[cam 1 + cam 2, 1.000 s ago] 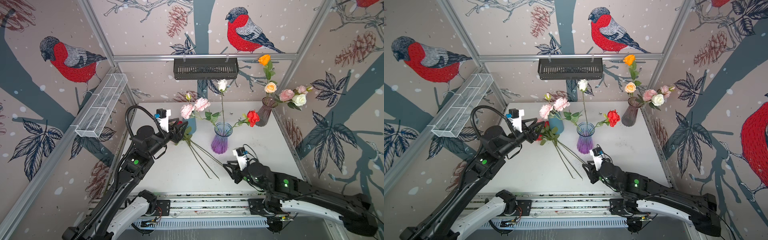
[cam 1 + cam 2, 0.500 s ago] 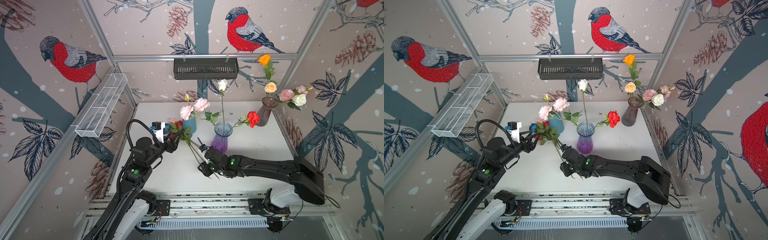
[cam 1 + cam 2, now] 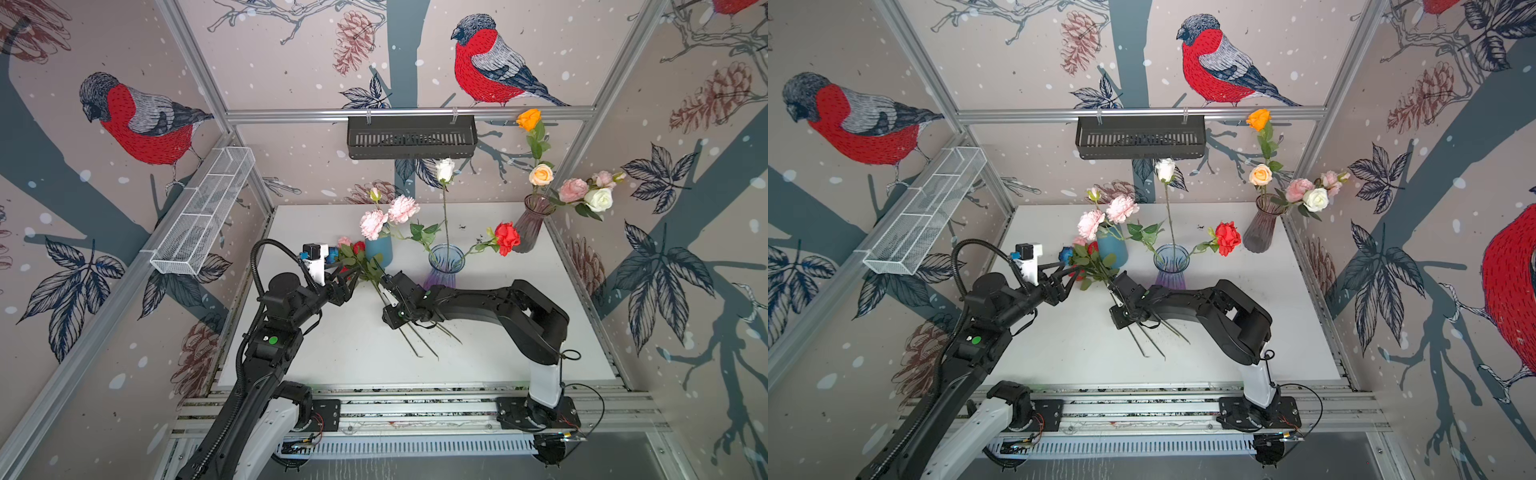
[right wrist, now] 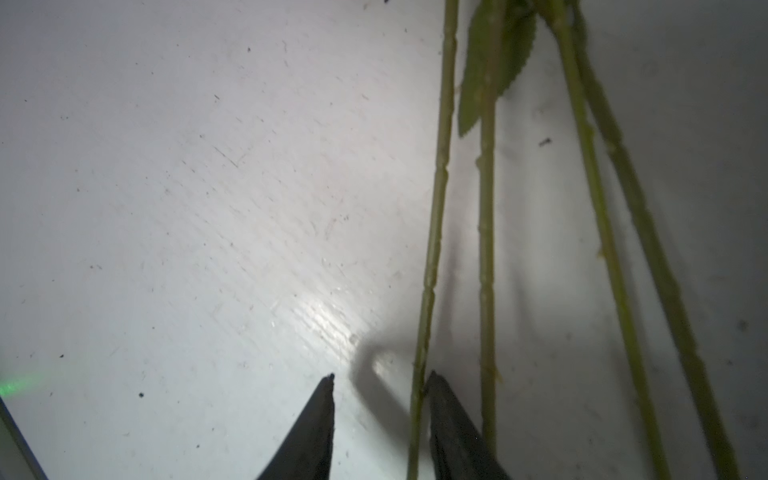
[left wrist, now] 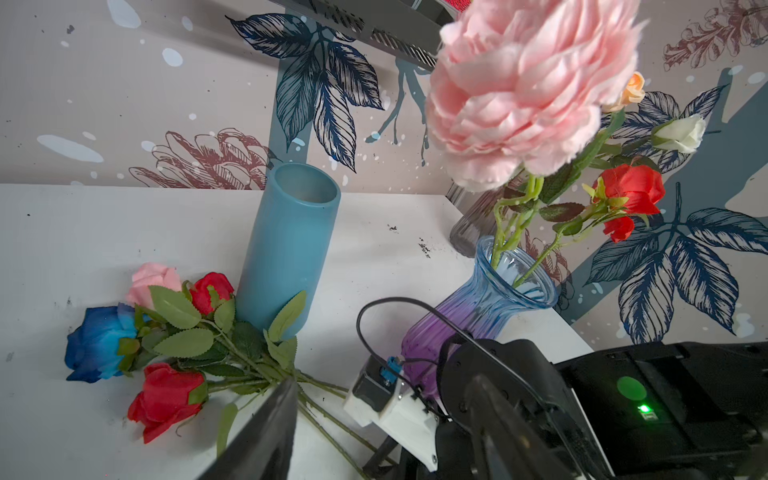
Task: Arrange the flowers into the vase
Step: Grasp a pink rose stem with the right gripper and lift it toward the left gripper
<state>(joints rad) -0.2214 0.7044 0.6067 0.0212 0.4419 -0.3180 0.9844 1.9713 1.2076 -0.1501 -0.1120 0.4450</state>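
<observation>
Between your right jaws, narrowly parted, one stem (image 4: 430,266) of the flowers (image 5: 183,332) lies on the worktop (image 3: 332,353); the right arm (image 3: 478,299) stretches low toward nine o'clock. Your left jaws gape wide by the blooms (image 5: 166,395).

The flowers (image 5: 174,332) are blue, red and pink; the teal vase (image 5: 286,249) plain, the blue-to-purple vase (image 5: 478,307) ribbed.

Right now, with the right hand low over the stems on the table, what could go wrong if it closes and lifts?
The stems lie close together, and only one sits inside the open right hand, against one finger: closing may miss it or catch a neighbour.
The leaves of the lying flowers overlap beside the blue vase: lifting one may drag the rest against it.
</observation>
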